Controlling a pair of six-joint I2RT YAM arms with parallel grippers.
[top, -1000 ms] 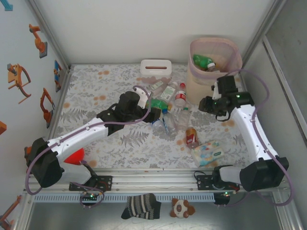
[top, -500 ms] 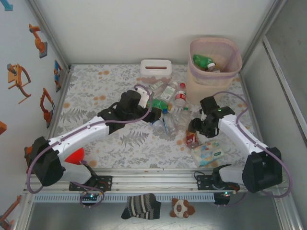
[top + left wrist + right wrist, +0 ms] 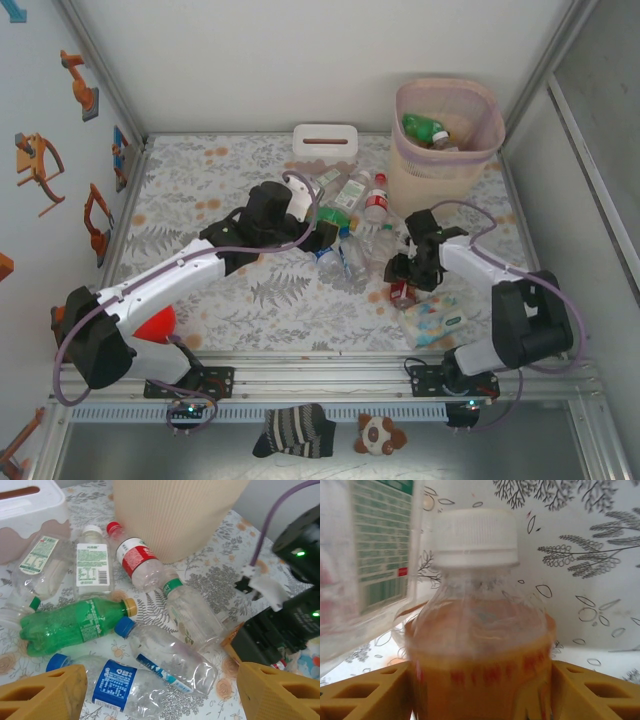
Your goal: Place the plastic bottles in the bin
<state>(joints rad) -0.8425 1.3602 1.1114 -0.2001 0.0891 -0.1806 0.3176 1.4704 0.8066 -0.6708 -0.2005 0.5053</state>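
Several plastic bottles lie in a heap left of the bin [image 3: 487,128]: a green one [image 3: 75,625], a red-labelled one [image 3: 135,557], a blue-capped clear one [image 3: 165,652] and a blue-labelled one [image 3: 115,685]. My left gripper [image 3: 162,687] hovers open over the clear ones, its fingers wide apart; from above it [image 3: 330,235] is at the heap's left side. My right gripper [image 3: 480,690] is closing around a brown bottle [image 3: 480,645] with a white cap, lying on the table [image 3: 402,293]. A green bottle [image 3: 420,125] lies inside the bin.
A pack of wipes [image 3: 432,320] lies just right of the brown bottle. A white tissue box [image 3: 325,140] stands at the back. The bin's beige wall [image 3: 180,515] rises behind the heap. A sock [image 3: 293,430] and a plush toy [image 3: 380,435] lie off the front edge.
My right arm swung down and left from beside the bin to the brown bottle. The left gripper stayed over the heap.
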